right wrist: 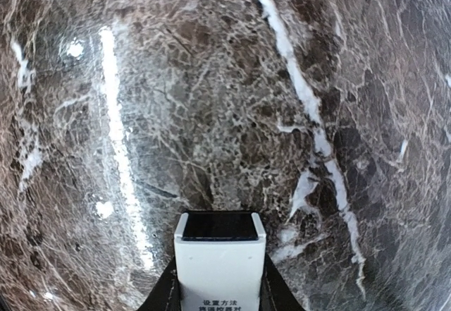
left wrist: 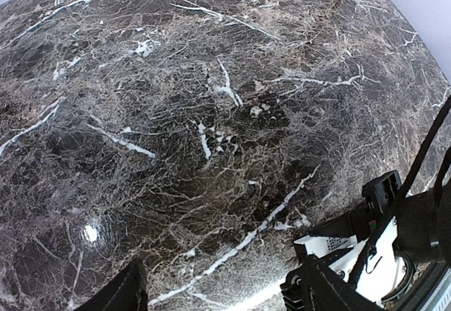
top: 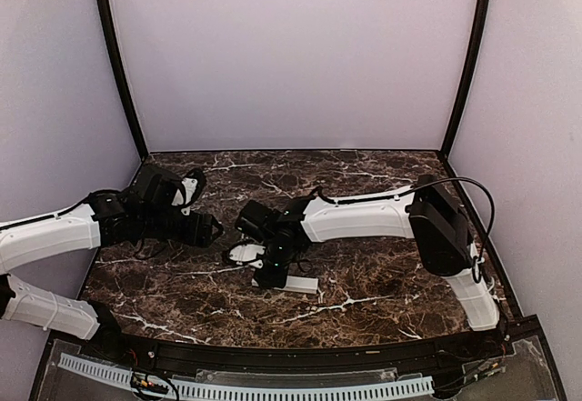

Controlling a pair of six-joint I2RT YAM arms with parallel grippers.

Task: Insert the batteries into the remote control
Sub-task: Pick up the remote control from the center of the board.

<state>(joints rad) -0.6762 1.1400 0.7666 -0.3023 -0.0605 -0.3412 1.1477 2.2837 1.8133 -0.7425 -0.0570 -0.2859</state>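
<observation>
Remote control [right wrist: 220, 251]: bottom centre of the right wrist view, dark end toward frame top. The right gripper [right wrist: 220, 277] is clamped on its long sides; we reckon that's to steady it for loading. Left gripper [left wrist: 220, 286] hangs spread wide with nothing in it over the marble table [left wrist: 211, 113], probably free to fetch. Batteries: we can't find them in any view.

The remote control [right wrist: 220, 258] sits between the fingers of the right gripper [right wrist: 219, 291], near the middle of the table [top: 364, 183]. The left gripper [top: 211, 230] hangs to its left, apart.
</observation>
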